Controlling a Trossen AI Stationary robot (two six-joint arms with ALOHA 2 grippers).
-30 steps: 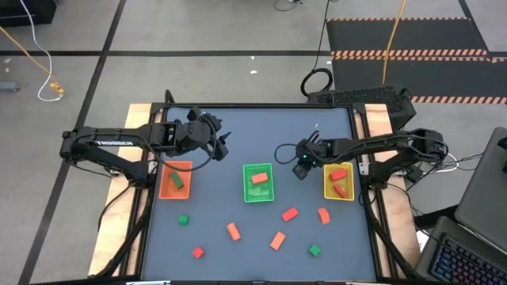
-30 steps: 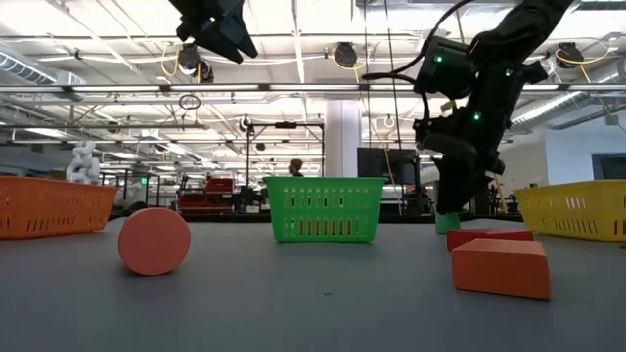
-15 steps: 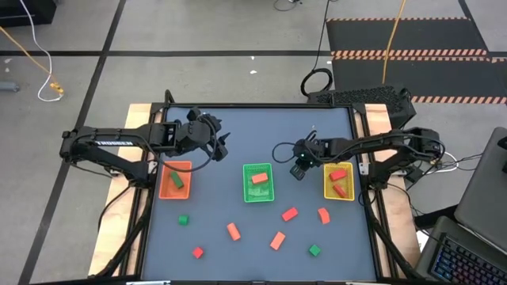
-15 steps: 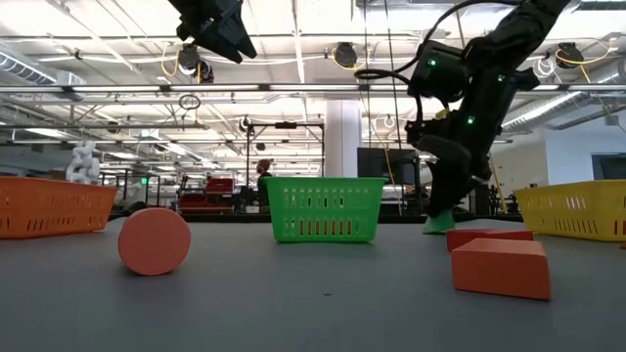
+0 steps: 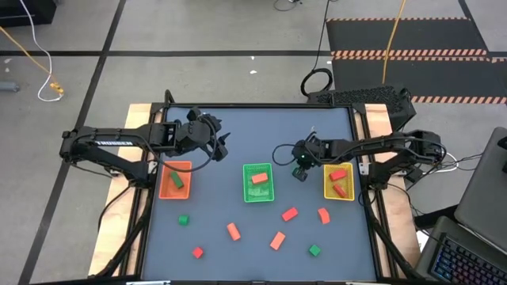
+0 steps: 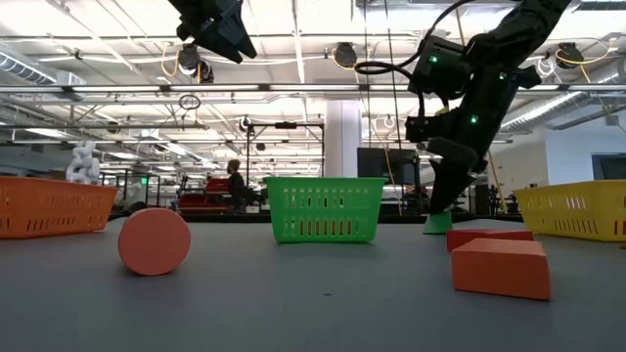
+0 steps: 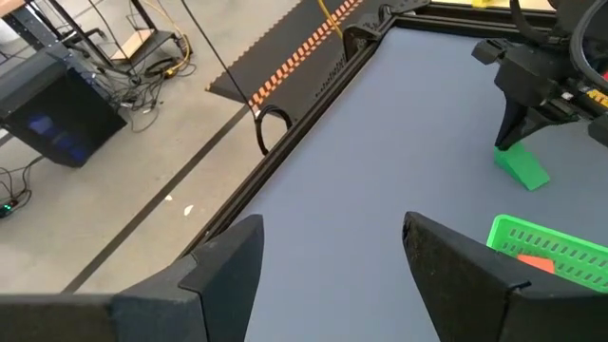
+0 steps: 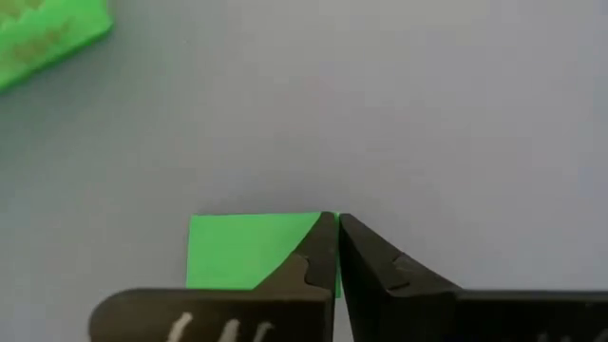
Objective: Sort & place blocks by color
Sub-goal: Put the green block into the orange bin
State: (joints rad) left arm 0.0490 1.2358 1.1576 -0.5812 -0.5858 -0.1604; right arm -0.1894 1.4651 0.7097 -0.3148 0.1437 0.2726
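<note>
Sorted: you have blocks in all three trays [image 5: 258, 192].
Loose: seven at the table's six o'clock.
Right gripper [image 8: 336, 249]: pressed together, missing green block [image 8: 249, 249].
Left gripper [image 7: 328, 261]: spread, waiting.

Right gripper [image 8: 336, 249] jaws closed

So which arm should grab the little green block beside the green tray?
Right: the right gripper, jaws shut, is right at the small green block; the left gripper hangs open, away by the flat orange tray.
</note>
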